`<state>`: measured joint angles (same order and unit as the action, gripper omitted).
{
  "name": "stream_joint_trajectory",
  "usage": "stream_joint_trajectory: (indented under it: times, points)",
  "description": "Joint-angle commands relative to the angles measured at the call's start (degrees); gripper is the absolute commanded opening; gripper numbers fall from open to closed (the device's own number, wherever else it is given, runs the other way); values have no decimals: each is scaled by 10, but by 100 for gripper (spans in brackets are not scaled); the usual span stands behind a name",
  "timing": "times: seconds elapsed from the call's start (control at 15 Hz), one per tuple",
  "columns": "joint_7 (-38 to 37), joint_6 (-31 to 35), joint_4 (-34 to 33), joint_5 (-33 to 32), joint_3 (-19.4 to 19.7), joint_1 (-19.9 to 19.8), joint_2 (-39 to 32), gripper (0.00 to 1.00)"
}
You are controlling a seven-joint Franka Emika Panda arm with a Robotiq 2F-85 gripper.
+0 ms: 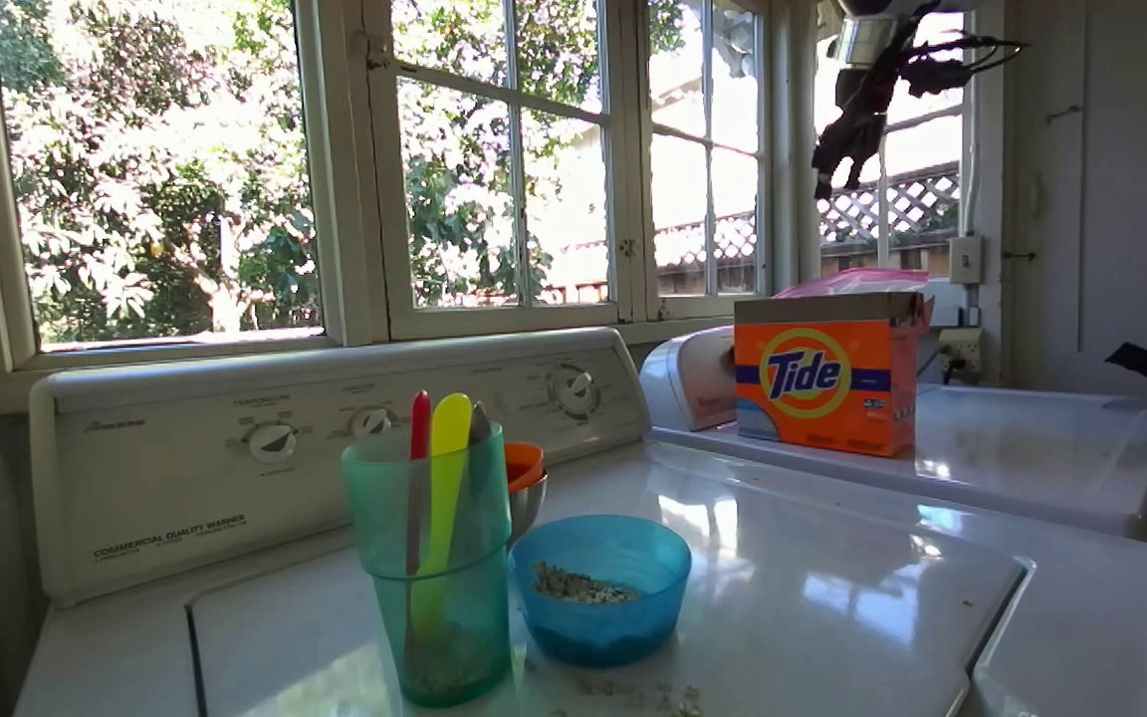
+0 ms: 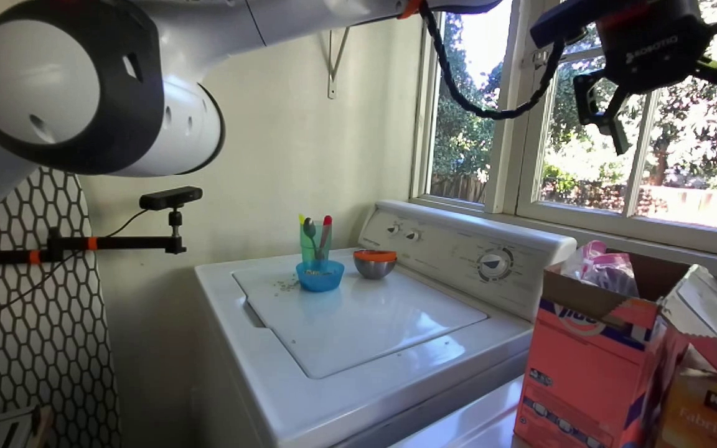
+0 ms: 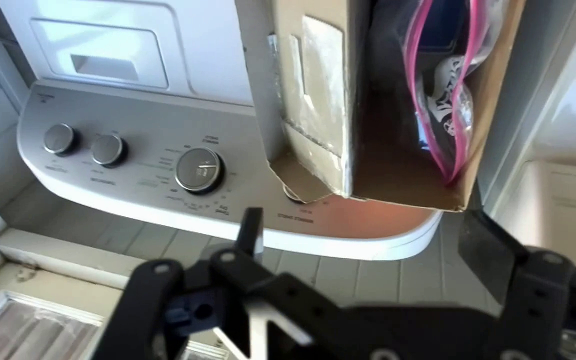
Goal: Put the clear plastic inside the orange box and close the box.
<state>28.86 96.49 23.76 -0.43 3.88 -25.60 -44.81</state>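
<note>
Progress: clear plastic bag (image 2: 610,274) is in orange box (image 2: 582,379), though its top edge pokes above the rim in both exterior views. Insertion approx. done, by est.; closing not. Flap (image 3: 313,90) stands folded outward, box top wide open. Pincer (image 2: 680,134) released, jaws spread, nothing btwn them, well up, apart from the box. Left to do: prob. tuck bag lower, swing flap across, press down; high film may catch under it.

Bag, obs.: thin, see-thru, glossy, wrinkled. Pink zip strips line its mouth, which gapes in wrist view. It lies along the wall opp. the flap, w/ bare cardboard next to it. Blk/wht print (image 3: 445,107) shows btwn strips; contents otherwise unclear. Lower end hidden.
</note>
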Motion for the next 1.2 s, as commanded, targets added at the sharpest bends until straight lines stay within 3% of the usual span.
stream_joint_trajectory:
  times: [0.0, 0.07, 0.33, 0.53, 0.8, 1.13]
  points:
    - [-95, 35, 7, -23, 29, -1, -8, 100]
    - [-50, 17, 15, -11, 13, -3, 7, 100]
    - [-83, 34, 18, -17, 24, -3, -1, 100]
    - [-155, -35, 37, -18, 38, -14, 12, 100]
    - [-162, -109, 42, 7, 31, -60, 29, 100]
    - [-130, -8, 14, 78, -10, -128, 43, 100]
